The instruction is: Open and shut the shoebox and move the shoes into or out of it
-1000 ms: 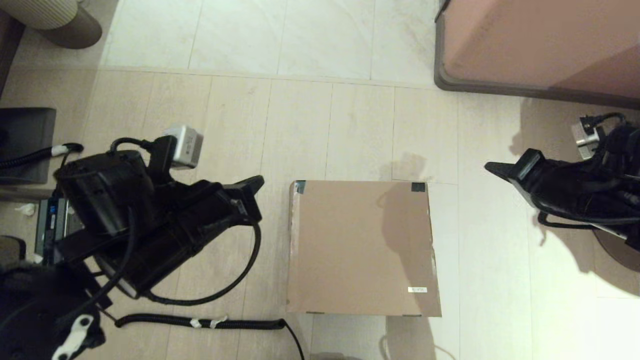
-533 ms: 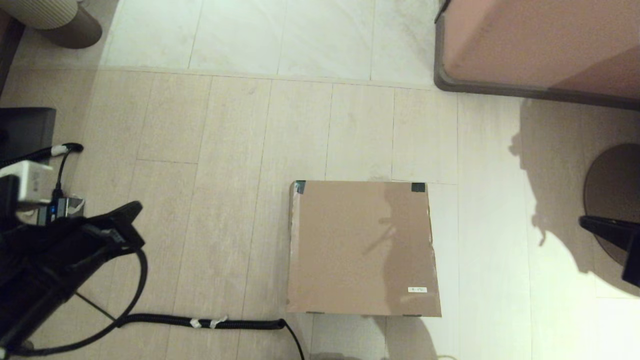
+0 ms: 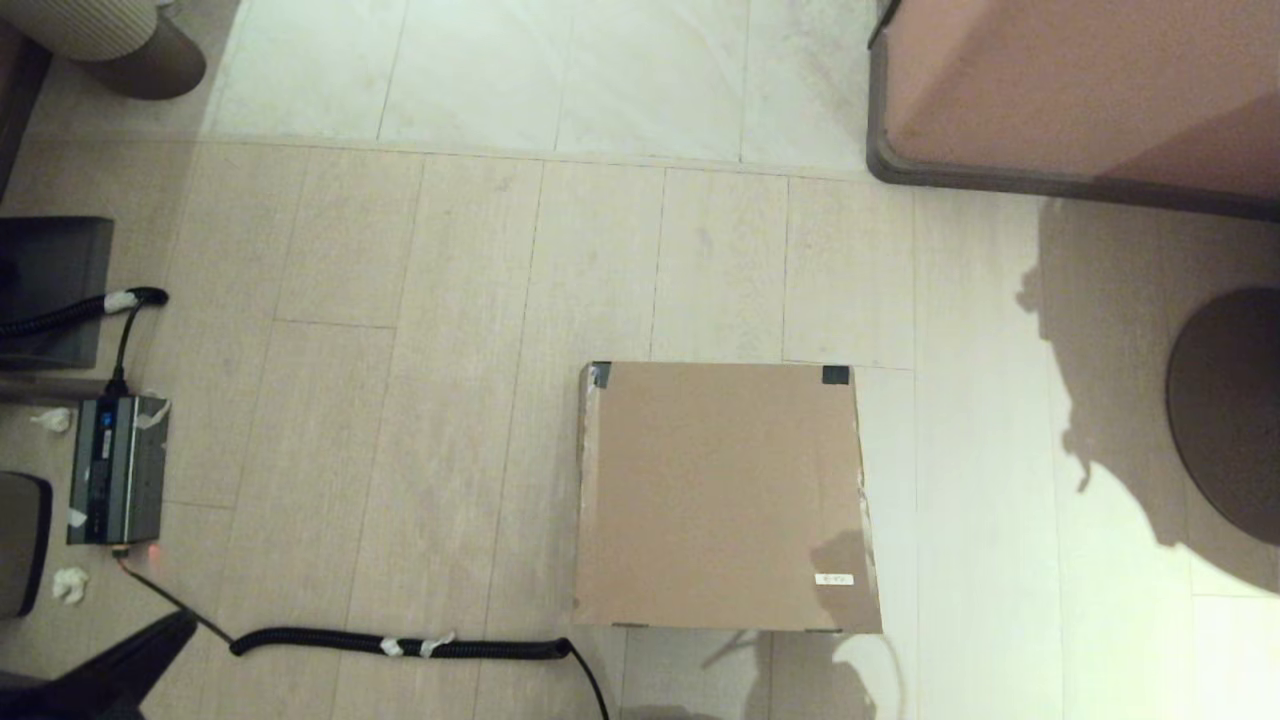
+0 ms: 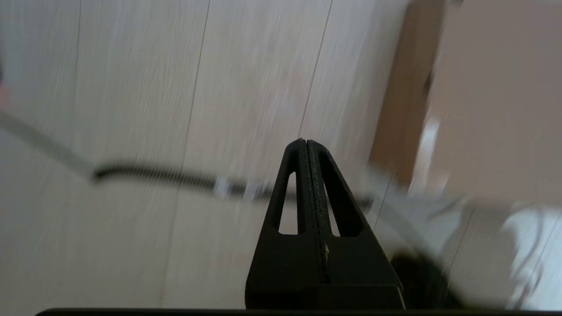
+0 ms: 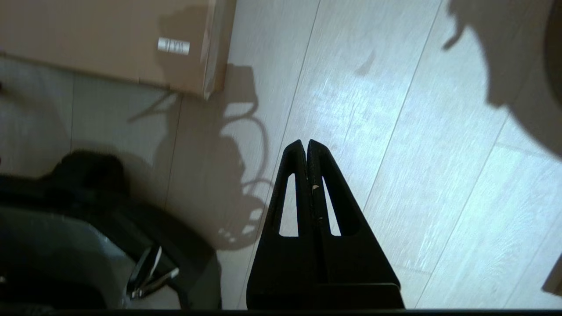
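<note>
Shoebox (image 3: 725, 497) on floor (image 3: 450, 300) at centre of head view, lid flat and closed, dark tape on two far corners, white label (image 3: 834, 579) near right front corner. Coiled cable (image 3: 400, 645) left of its front edge.

Left wrist view: left gripper (image 4: 306, 145) clenched, empty, above floor; shoebox beside it.

Right wrist view: right gripper (image 5: 305, 145) clenched, empty, over bare floor, apart from shoebox corner with label.
</note>
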